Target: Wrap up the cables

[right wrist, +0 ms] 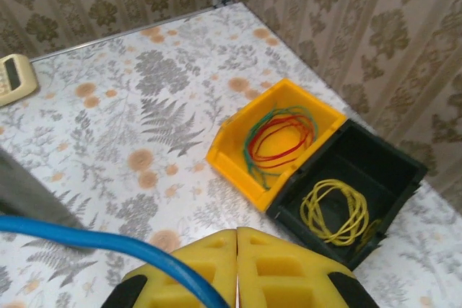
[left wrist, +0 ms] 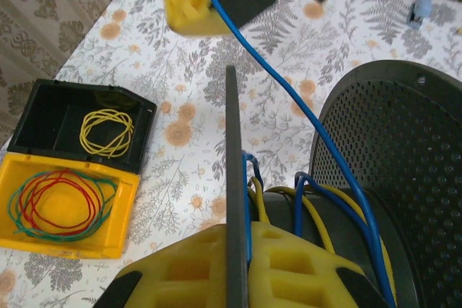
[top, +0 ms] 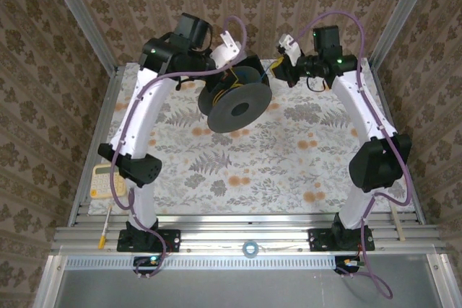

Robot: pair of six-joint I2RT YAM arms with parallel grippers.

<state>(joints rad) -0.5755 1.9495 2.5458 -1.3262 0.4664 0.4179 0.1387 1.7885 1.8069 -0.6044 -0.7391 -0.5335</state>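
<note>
The left tool, at the bottom of the left wrist view, is clenched on the thin flange of a black spool. The blue cable rises from the hub, beside yellow cable turns, to the right tool, which is pinched shut on it above the floral worktop
</note>
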